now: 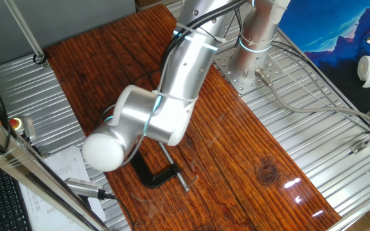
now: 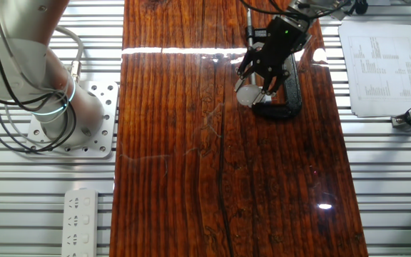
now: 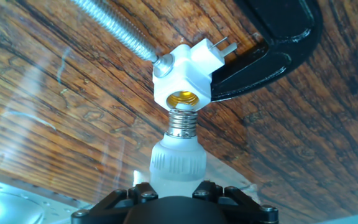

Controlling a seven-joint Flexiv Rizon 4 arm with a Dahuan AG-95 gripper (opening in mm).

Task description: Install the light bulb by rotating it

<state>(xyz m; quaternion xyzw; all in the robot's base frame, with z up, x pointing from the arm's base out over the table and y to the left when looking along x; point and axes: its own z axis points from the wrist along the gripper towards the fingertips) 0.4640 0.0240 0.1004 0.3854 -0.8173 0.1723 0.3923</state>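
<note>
My hand (image 2: 257,80) is closed on the light bulb (image 3: 178,158), screw base lined up just short of the socket (image 3: 185,76), which a black clamp (image 3: 278,53) grips in its jaws against my twisting.

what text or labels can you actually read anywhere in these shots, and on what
No text can be read.
Printed sheet right of the wooden board: lines of print, too small to read.
Paper by the keyboard: print too blurred.
Light bulb, socket, clamp, power strip: no visible markings.
</note>
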